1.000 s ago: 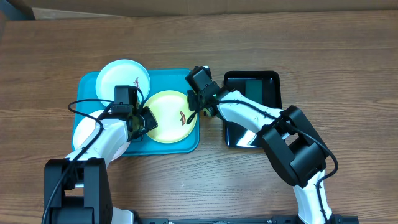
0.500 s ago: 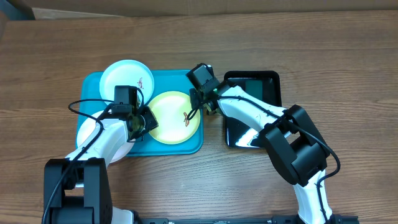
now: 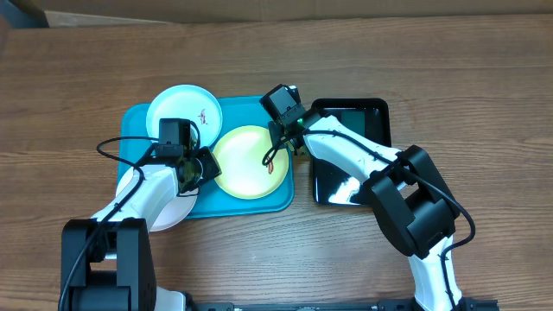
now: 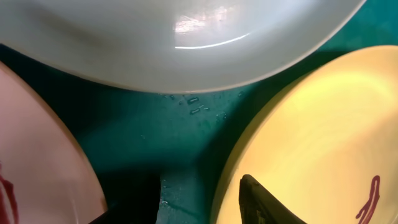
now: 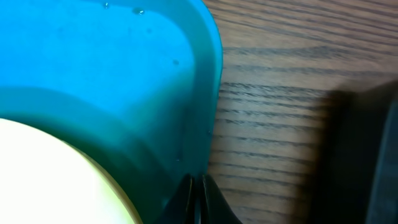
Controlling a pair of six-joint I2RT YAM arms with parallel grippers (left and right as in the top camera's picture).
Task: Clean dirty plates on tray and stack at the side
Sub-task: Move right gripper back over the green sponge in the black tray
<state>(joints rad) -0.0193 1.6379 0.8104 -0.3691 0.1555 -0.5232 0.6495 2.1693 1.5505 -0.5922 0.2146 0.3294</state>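
Right fingers (image 5: 194,194): pressed together on the right-hand rim of the teal tray (image 3: 268,206), near its far corner. The right wrist view shows both tips meeting over the rim's edge.

Left fingers (image 3: 200,168): partly apart, pointing down into the tray just beside the yellow plate (image 3: 246,168), holding nothing. In the left wrist view one finger (image 4: 267,205) sits above that plate's edge and the other above the tray floor, with the plate's rim in the gap. Contact with the plate cannot be told.

Tray: flat on the wooden desk (image 3: 449,69), with a black tray (image 3: 385,117) near its right side. A narrow strip of desk separates the two.

Yellow plate: inside the tray, in its right half, with a reddish-brown smear (image 3: 270,160) near its right edge.

Pale blue plate (image 3: 177,108): at the tray's far-left corner, overhanging the far rim, with a small mark near its right edge.

White plate (image 3: 173,216): at the near-left corner, mostly hidden under the left arm (image 3: 143,194). The visible part reaches past the tray's near rim.

Small droplets (image 4: 196,109) lie on the tray floor between the plates.
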